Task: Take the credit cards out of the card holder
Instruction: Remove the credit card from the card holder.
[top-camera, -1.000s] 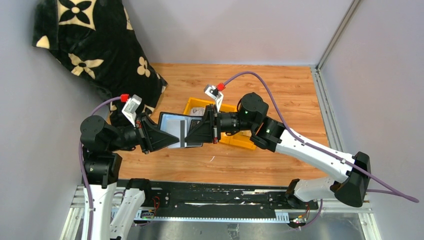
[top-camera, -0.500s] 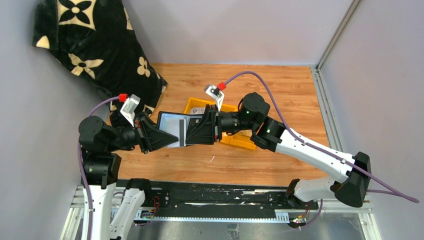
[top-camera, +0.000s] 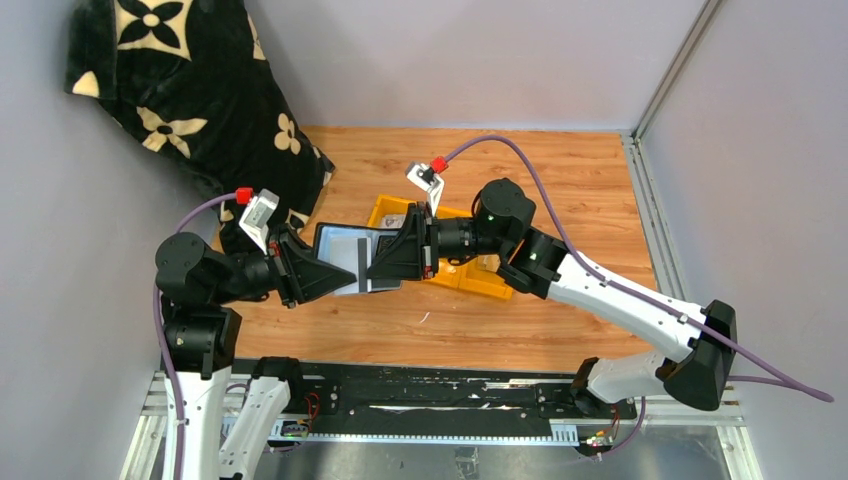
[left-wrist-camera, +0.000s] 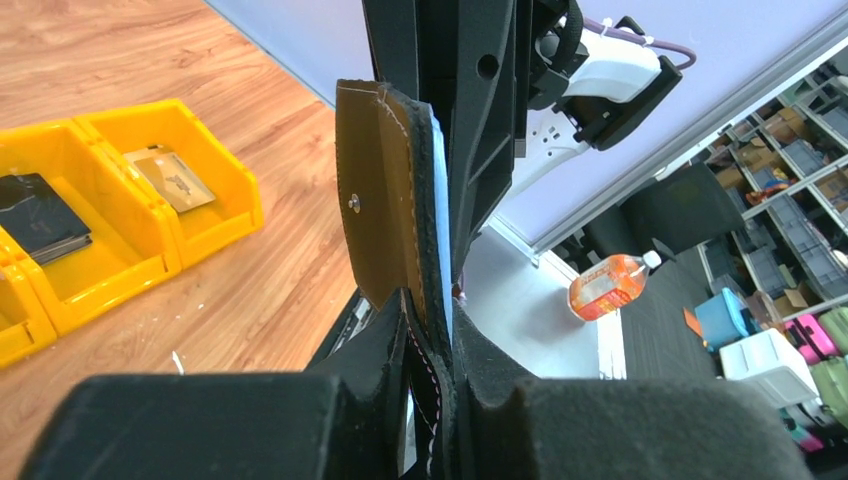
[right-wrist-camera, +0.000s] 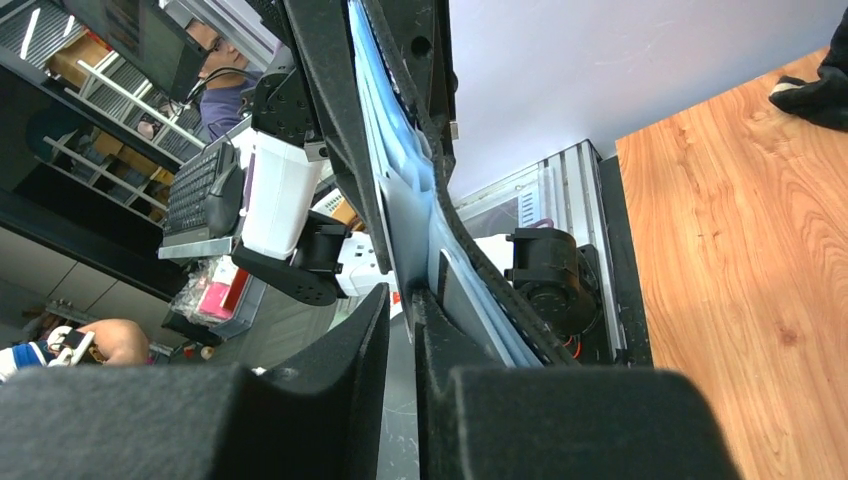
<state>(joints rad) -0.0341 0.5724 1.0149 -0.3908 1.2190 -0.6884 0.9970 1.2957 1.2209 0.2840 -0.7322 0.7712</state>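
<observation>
The card holder (top-camera: 345, 252) hangs open in the air between both arms, pale grey-blue inside facing up. My left gripper (top-camera: 343, 280) is shut on its left edge; the left wrist view shows the jaws (left-wrist-camera: 432, 315) clamped on its black stitched leather (left-wrist-camera: 395, 200). My right gripper (top-camera: 375, 272) reaches into the holder from the right. In the right wrist view its fingers (right-wrist-camera: 402, 295) stand a narrow gap apart astride the edge of a silvery-grey credit card (right-wrist-camera: 405, 235) that sticks out of the blue pockets (right-wrist-camera: 400, 130). A black card (left-wrist-camera: 40, 215) and a tan card (left-wrist-camera: 175, 178) lie in the yellow tray.
The yellow three-compartment tray (top-camera: 482, 282) sits on the wooden table right of the holder, under the right arm. A black blanket with cream flowers (top-camera: 190, 90) lies at the back left. Grey walls close the sides.
Both grippers and the holder have hardly moved. The right arm's wrist has moved slightly up and back.
</observation>
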